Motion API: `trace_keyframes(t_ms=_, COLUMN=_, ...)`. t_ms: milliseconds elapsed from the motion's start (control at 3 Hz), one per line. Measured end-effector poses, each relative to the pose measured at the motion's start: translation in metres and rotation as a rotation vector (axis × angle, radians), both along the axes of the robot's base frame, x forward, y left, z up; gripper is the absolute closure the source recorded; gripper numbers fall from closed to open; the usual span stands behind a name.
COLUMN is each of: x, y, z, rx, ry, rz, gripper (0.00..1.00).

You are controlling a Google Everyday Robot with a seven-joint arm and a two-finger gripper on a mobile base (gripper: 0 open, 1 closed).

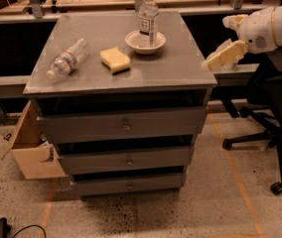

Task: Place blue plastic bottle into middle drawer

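Note:
The blue plastic bottle [148, 15], clear with a white cap and a dark blue-and-white label, stands upright in a white bowl [145, 43] at the back middle of the grey cabinet top [180, 71]. The middle drawer [101, 160], the second of three grey fronts with a small round knob, is closed. My gripper [225, 56], cream-coloured on a white arm, hovers at the cabinet's right edge, higher than the top and holding nothing. It is to the right of the bottle and apart from it.
A clear bottle with a red-and-white label [67, 58] lies on the left of the top. A yellow sponge [115, 59] lies in front of the bowl. A cardboard box [29, 148] stands at the cabinet's left. A black office chair [275, 108] stands at the right.

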State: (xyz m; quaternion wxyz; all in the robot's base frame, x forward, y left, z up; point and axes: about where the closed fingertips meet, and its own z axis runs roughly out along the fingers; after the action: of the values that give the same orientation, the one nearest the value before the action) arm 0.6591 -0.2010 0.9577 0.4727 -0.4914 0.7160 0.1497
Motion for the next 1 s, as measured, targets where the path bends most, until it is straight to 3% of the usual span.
trace_keyframes(t_ms=333, x=0.0499, y=0.0342, z=0.0133, rx=0.153, ry=-0.09, rz=-0.031, gripper=0.0)
trace_keyframes(t_ms=667, x=0.05, y=0.0344, z=0.0132, rx=0.153, ry=-0.09, rz=-0.031, gripper=0.0)
trace_keyframes(t_ms=1000, x=0.0583, y=0.0386, z=0.0107, rx=0.163, ry=-0.114, rz=-0.068, gripper=0.0)
